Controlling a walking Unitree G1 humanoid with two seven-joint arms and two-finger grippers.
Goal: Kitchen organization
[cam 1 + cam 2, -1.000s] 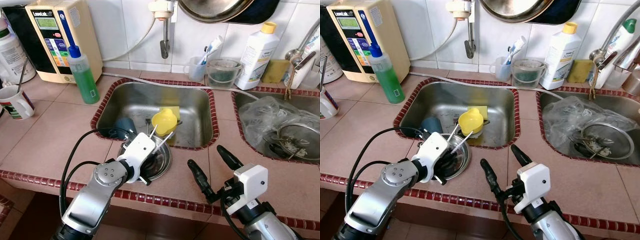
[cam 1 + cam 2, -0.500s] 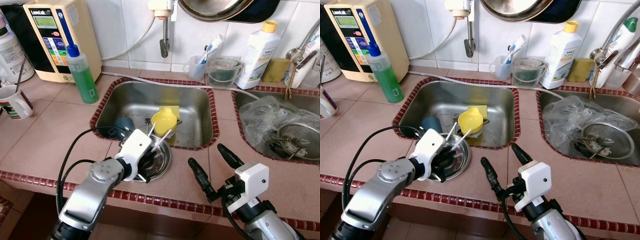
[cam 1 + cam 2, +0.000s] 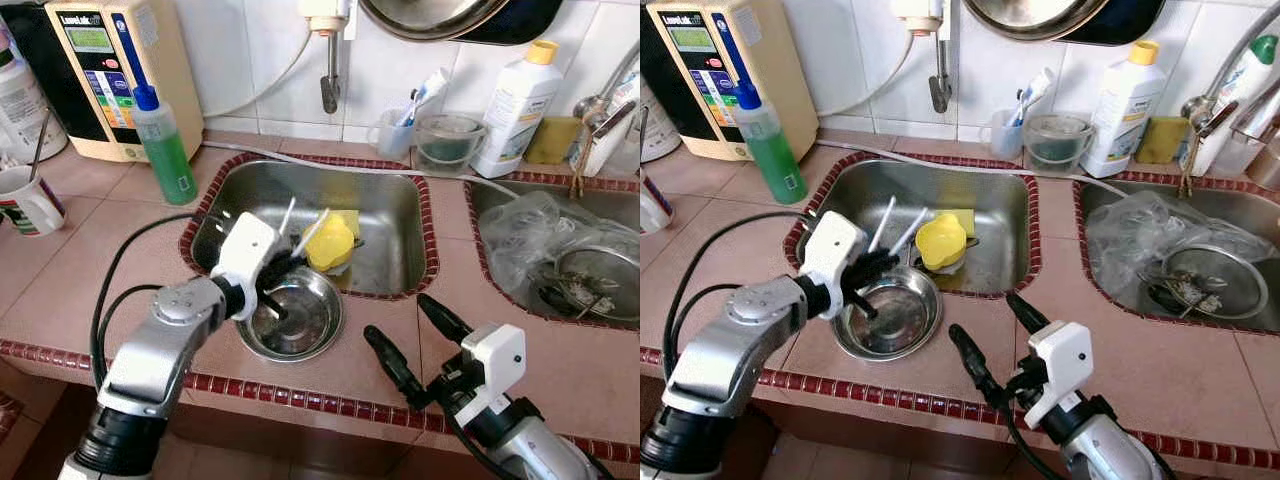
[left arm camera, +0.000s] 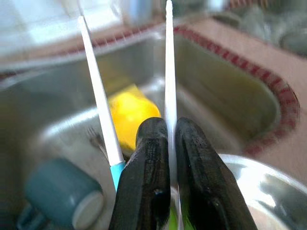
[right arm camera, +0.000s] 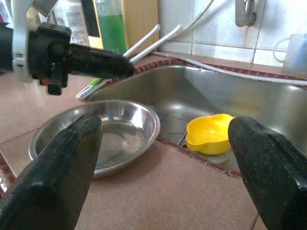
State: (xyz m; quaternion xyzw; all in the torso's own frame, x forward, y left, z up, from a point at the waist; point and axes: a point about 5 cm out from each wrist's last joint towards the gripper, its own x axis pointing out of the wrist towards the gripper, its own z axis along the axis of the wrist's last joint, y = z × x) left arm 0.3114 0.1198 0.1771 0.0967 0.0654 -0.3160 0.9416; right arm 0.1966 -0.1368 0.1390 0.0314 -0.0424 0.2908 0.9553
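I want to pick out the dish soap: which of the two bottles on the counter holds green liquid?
The clear bottle with the blue cap, beside the beige water machine left of the sink. The other, yellow-capped bottle is opaque white.

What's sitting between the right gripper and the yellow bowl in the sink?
In the left eye view, bare tiled counter and the sink's red-tiled rim lie between the right gripper and the yellow bowl. The steel bowl sits off to the side.
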